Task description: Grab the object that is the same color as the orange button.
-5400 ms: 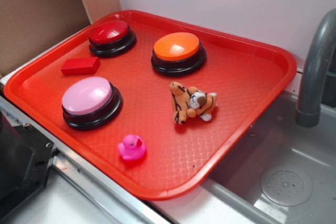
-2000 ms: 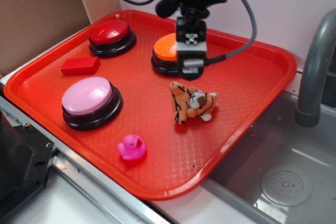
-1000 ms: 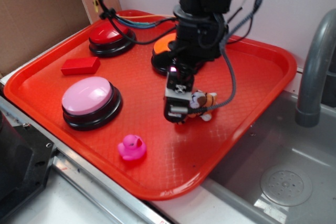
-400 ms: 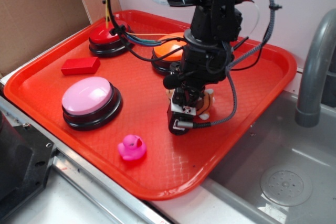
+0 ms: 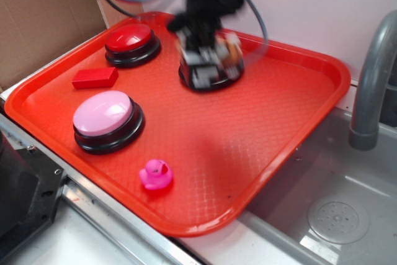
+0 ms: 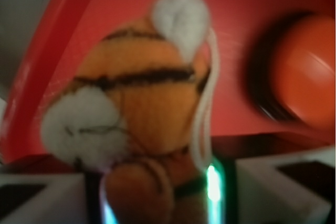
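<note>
The plush tiger (image 6: pixel 142 98), orange with black stripes and a white muzzle, fills the wrist view and sits between my two fingers. My gripper (image 6: pixel 157 198) is shut on it. In the exterior view the gripper (image 5: pixel 208 60) is a blurred shape raised over the back of the red tray (image 5: pixel 205 153), with a bit of the tiger (image 5: pixel 231 48) showing at its right side. The orange button (image 6: pixel 307 74) lies on the tray to the right in the wrist view. In the exterior view my gripper hides most of the orange button (image 5: pixel 211 83); only its black base shows.
On the tray stand a red button (image 5: pixel 129 38), a pink button (image 5: pixel 105 113), a red block (image 5: pixel 95 77) and a pink duck (image 5: pixel 155 175). A grey faucet (image 5: pixel 372 85) and sink (image 5: pixel 335 209) are at the right. Cardboard (image 5: pixel 43 10) stands at the back left.
The gripper came down on the tiger in the tray's middle, shut on it, and has now swung up and back over the orange button with the tiger. The tray's middle is bare.
</note>
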Controlling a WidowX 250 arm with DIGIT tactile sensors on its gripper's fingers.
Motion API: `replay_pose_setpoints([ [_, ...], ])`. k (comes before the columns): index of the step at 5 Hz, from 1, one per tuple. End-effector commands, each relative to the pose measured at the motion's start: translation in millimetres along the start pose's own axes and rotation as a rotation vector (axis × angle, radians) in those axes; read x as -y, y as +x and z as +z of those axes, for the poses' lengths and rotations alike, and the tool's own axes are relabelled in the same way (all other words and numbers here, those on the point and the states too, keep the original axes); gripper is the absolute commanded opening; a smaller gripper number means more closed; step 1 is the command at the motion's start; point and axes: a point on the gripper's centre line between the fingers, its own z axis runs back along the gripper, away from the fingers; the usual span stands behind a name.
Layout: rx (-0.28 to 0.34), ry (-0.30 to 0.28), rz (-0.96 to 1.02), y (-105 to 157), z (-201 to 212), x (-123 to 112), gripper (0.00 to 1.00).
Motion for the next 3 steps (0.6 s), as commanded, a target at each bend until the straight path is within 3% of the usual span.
replay_pose_setpoints([
  [1, 0.230, -0.015, 0.268, -69, 99, 19, 0.00],
  [2, 0.262, 0.035, 0.262, -88, 144, 31, 0.00],
  [3, 0.256, 0.050, 0.241, -88, 195, 37, 0.00],
])
